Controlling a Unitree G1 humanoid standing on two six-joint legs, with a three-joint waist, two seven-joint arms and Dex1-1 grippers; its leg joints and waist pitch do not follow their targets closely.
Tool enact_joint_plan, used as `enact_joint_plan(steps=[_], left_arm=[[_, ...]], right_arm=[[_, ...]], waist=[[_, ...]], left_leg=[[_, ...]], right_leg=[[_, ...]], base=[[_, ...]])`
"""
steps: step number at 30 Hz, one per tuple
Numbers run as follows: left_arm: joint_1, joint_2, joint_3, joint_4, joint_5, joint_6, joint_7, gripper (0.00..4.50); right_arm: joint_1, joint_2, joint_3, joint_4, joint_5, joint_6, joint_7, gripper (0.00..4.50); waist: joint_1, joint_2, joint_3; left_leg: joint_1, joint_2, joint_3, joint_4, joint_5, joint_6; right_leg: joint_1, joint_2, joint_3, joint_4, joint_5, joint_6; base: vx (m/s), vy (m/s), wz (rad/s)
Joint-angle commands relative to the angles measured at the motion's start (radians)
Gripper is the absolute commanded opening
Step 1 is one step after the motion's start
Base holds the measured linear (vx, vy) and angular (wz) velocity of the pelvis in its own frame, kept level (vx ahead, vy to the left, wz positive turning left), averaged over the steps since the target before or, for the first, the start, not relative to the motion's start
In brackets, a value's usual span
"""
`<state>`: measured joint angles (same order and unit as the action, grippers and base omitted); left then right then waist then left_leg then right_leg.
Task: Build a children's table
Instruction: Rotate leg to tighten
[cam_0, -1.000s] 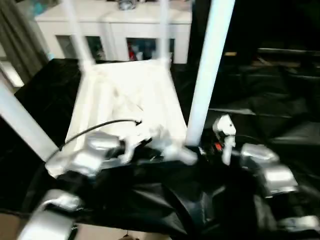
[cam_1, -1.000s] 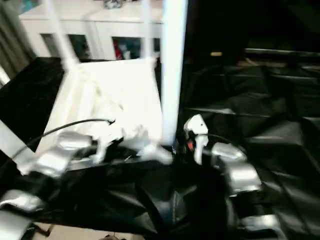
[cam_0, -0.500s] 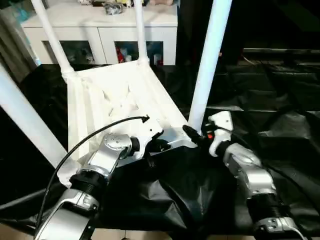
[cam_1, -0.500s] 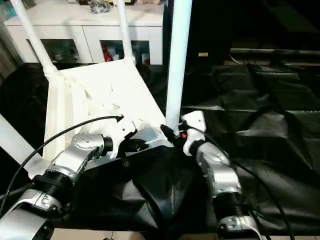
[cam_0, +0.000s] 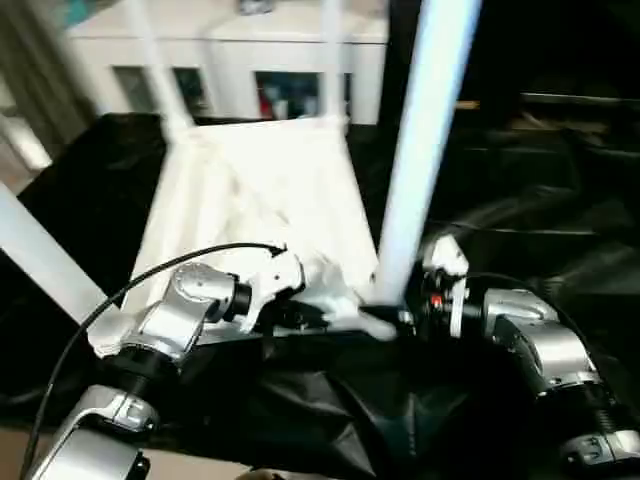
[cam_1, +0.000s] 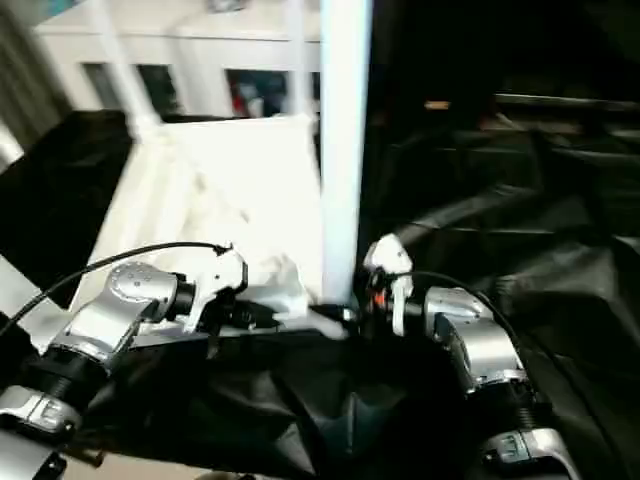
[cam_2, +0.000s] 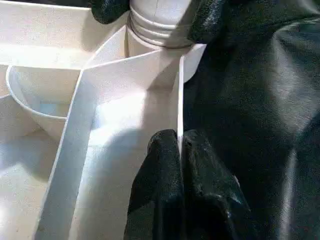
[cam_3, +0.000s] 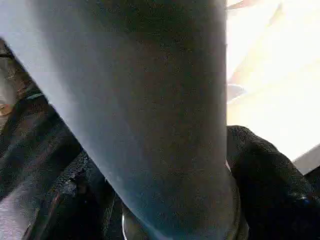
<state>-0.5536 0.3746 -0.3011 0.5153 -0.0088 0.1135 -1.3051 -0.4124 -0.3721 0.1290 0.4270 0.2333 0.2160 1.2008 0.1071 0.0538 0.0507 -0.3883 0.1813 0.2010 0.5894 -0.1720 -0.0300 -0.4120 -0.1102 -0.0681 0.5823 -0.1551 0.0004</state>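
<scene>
Camera has tilted since half a second ago; both grippers stay put at the near right corner of the upturned tabletop (cam_0: 260, 190), which lies ribs-up on black sheeting (cam_0: 560, 240). Right gripper (cam_0: 412, 318) is clamped round the base of the near right leg (cam_0: 420, 140), long axis upright in its socket; left gripper (cam_2: 179, 150) pinches the tabletop's rim beside that socket. Three more legs stand at the other corners, white cabinet (cam_0: 290, 60) behind.

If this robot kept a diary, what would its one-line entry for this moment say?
left gripper: pinching tabletop rim | right gripper: around near-right leg at its socket | tabletop upside down, legs upright
</scene>
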Motion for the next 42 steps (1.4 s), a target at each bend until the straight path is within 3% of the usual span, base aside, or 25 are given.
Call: enact_joint_plan(steps=[1,2,4,9,11,12,13,14,15,16,17,22,24,25,26,29,32,33,34,35,37,38,42], left_arm=[[-0.006,0.013,-0.006,-0.036,-0.029,-0.003,-0.036,0.00],[-0.005,0.016,-0.005,-0.037,-0.031,-0.003,-0.039,0.00],[-0.005,0.016,-0.003,-0.038,-0.031,-0.003,-0.043,0.00],[-0.008,0.004,0.007,-0.034,-0.029,0.005,-0.016,0.00],[-0.021,-0.023,0.024,-0.007,-0.009,0.010,0.073,0.00],[-0.032,-0.047,0.040,0.014,-0.006,0.014,0.135,0.00],[-0.034,-0.050,0.042,0.017,-0.006,0.014,0.144,0.00],[-0.042,-0.072,0.054,0.034,-0.004,0.019,0.195,0.00],[-0.048,-0.086,0.059,0.045,0.004,0.018,0.234,0.00],[-0.048,-0.086,0.059,0.045,0.004,0.018,0.234,0.00],[-0.059,-0.110,0.065,0.063,0.018,0.019,0.293,0.00],[-0.092,-0.189,0.066,0.125,0.055,0.020,0.450,0.00],[-0.099,-0.217,0.067,0.141,0.060,0.025,0.499,0.00],[-0.102,-0.227,0.067,0.148,0.061,0.027,0.517,0.00],[-0.102,-0.259,0.055,0.151,0.067,0.029,0.544,0.00],[-0.104,-0.281,0.043,0.140,0.060,0.027,0.514,0.00],[-0.101,-0.273,0.042,0.125,0.044,0.026,0.468,0.00],[-0.093,-0.258,0.039,0.109,0.036,0.024,0.433,0.00],[-0.081,-0.232,0.030,0.088,0.026,0.007,0.373,0.00],[-0.070,-0.207,0.022,0.070,0.018,0.005,0.322,0.00],[-0.058,-0.178,0.015,0.052,0.008,-0.014,0.261,0.00],[-0.050,-0.161,0.012,0.041,0.004,-0.028,0.226,0.00],[-0.023,-0.082,-0.011,0.008,-0.010,-0.032,0.093,0.00]], right_arm=[[-0.023,-0.013,0.016,0.015,0.003,0.005,0.037,3.02],[-0.026,-0.015,0.018,0.016,0.005,0.008,0.045,2.91],[-0.029,-0.015,0.019,0.017,0.011,0.014,0.058,2.81],[-0.024,-0.011,0.024,0.010,0.015,0.020,0.059,2.62],[-0.006,0.014,0.009,-0.002,0.018,0.024,0.002,2.61],[0.002,0.047,-0.012,0.007,0.008,0.013,-0.078,2.61],[0.003,0.052,-0.015,0.010,0.006,0.011,-0.091,2.61],[0.007,0.086,-0.033,0.033,-0.015,-0.002,-0.182,2.61],[0.008,0.107,-0.040,0.052,-0.036,-0.012,-0.252,2.61],[0.008,0.107,-0.040,0.052,-0.036,-0.012,-0.252,2.61],[0.008,0.145,-0.056,0.080,-0.057,-0.019,-0.355,2.60],[-0.011,0.264,-0.091,0.151,-0.077,-0.023,-0.585,2.59],[-0.024,0.304,-0.086,0.174,-0.093,-0.037,-0.634,2.59],[-0.029,0.318,-0.084,0.184,-0.101,-0.045,-0.651,2.59],[-0.044,0.359,-0.071,0.195,-0.096,-0.085,-0.639,2.94],[-0.044,0.367,-0.055,0.162,-0.068,-0.094,-0.556,3.31],[-0.035,0.341,-0.040,0.133,-0.059,-0.095,-0.492,3.50],[-0.027,0.319,-0.031,0.110,-0.052,-0.089,-0.452,3.65],[-0.017,0.283,-0.022,0.080,-0.037,-0.075,-0.387,3.65],[-0.009,0.249,-0.013,0.057,-0.029,-0.069,-0.332,3.65],[-0.005,0.210,-0.009,0.042,-0.018,-0.061,-0.271,3.65],[-0.004,0.189,-0.008,0.040,-0.014,-0.062,-0.236,3.65],[-0.002,0.100,-0.010,0.013,0.014,-0.031,-0.116,3.65]], waist=[[-0.001,-0.011,-0.072],[-0.001,-0.016,-0.069],[0.000,-0.013,-0.068],[0.003,-0.015,-0.071],[0.001,-0.008,-0.071],[0.003,0.001,-0.071],[-0.002,-0.004,-0.070],[-0.004,-0.003,-0.072],[-0.006,0.005,-0.071],[-0.013,-0.001,-0.069],[-0.023,0.002,-0.070],[-0.044,0.004,-0.064],[-0.053,0.014,-0.061],[-0.059,0.011,-0.062],[-0.063,0.011,-0.062],[-0.068,0.012,-0.063],[-0.068,0.012,-0.067],[-0.068,-0.009,-0.068],[-0.062,-0.002,-0.070],[-0.053,-0.003,-0.073],[-0.051,-0.003,-0.076],[-0.048,-0.002,-0.080],[-0.035,-0.001,-0.085]], left_leg=[[0.026,0.051,-0.018,-0.071,-0.242,0.055],[0.027,0.051,-0.018,-0.074,-0.271,0.039],[0.029,0.052,-0.019,-0.076,-0.285,0.029],[0.024,0.050,-0.020,-0.074,-0.259,0.030],[0.027,0.050,-0.018,-0.073,-0.264,0.027],[0.028,0.050,-0.020,-0.073,-0.268,0.021],[0.026,0.048,-0.020,-0.074,-0.278,0.012],[0.024,0.045,-0.023,-0.075,-0.279,0.004],[0.025,0.044,-0.023,-0.075,-0.287,-0.001],[0.022,0.043,-0.023,-0.077,-0.295,-0.005],[0.022,0.041,-0.027,-0.079,-0.312,-0.011],[0.030,0.036,-0.031,-0.082,-0.388,-0.031],[0.031,0.037,-0.035,-0.085,-0.423,-0.031],[0.032,0.036,-0.036,-0.086,-0.441,-0.033],[0.031,0.036,-0.038,-0.088,-0.454,-0.031],[0.033,0.036,-0.039,-0.089,-0.475,-0.018],[0.028,0.037,-0.037,-0.089,-0.452,-0.003],[0.025,0.037,-0.035,-0.089,-0.434,0.006],[0.022,0.037,-0.036,-0.087,-0.410,0.014],[0.018,0.040,-0.032,-0.083,-0.342,0.045],[0.007,0.040,-0.029,-0.077,-0.267,0.073],[0.013,0.042,-0.025,-0.071,-0.238,0.089],[0.013,0.044,-0.019,-0.059,-0.139,0.135]], right_leg=[[0.046,-0.042,0.032,-0.048,-0.217,-0.260],[0.044,-0.042,0.034,-0.052,-0.253,-0.249],[0.042,-0.043,0.036,-0.055,-0.277,-0.241],[0.046,-0.044,0.036,-0.051,-0.254,-0.236],[0.043,-0.042,0.037,-0.053,-0.237,-0.239],[0.041,-0.043,0.037,-0.053,-0.237,-0.241],[0.043,-0.042,0.036,-0.056,-0.243,-0.239],[0.046,-0.042,0.034,-0.055,-0.252,-0.232],[0.044,-0.042,0.034,-0.057,-0.262,-0.228],[0.045,-0.041,0.034,-0.059,-0.274,-0.222],[0.049,-0.044,0.032,-0.063,-0.308,-0.206],[0.040,-0.041,0.028,-0.081,-0.418,-0.174],[0.039,-0.040,0.027,-0.084,-0.444,-0.162],[0.039,-0.039,0.025,-0.087,-0.450,-0.157],[0.040,-0.040,0.023,-0.088,-0.454,-0.155],[0.037,-0.038,0.024,-0.092,-0.456,-0.154],[0.041,-0.038,0.027,-0.086,-0.390,-0.172],[0.044,-0.039,0.028,-0.086,-0.376,-0.177],[0.049,-0.042,0.030,-0.079,-0.356,-0.184],[0.054,-0.044,0.032,-0.071,-0.288,-0.202],[0.060,-0.043,0.029,-0.059,-0.206,-0.227],[0.056,-0.043,0.028,-0.054,-0.168,-0.246],[0.057,-0.040,0.026,-0.037,-0.054,-0.287]], base=[[0.000,0.000,0.00],[0.000,0.000,0.00],[0.000,0.000,0.00],[0.000,0.000,0.00],[0.000,0.000,0.00],[0.000,0.000,0.00],[0.000,0.000,0.00],[0.000,0.000,0.00],[0.000,0.000,0.00],[0.000,0.000,0.00],[0.000,0.000,0.00],[0.000,0.000,0.00],[0.000,0.000,0.00],[0.000,0.000,0.00],[0.000,0.000,0.00],[0.000,0.000,0.00],[0.000,0.000,0.00],[0.000,0.000,0.00],[0.000,0.000,0.00],[0.000,0.000,0.00],[0.027,-0.006,-0.01],[0.054,-0.011,-0.03],[0.041,-0.018,0.00]])
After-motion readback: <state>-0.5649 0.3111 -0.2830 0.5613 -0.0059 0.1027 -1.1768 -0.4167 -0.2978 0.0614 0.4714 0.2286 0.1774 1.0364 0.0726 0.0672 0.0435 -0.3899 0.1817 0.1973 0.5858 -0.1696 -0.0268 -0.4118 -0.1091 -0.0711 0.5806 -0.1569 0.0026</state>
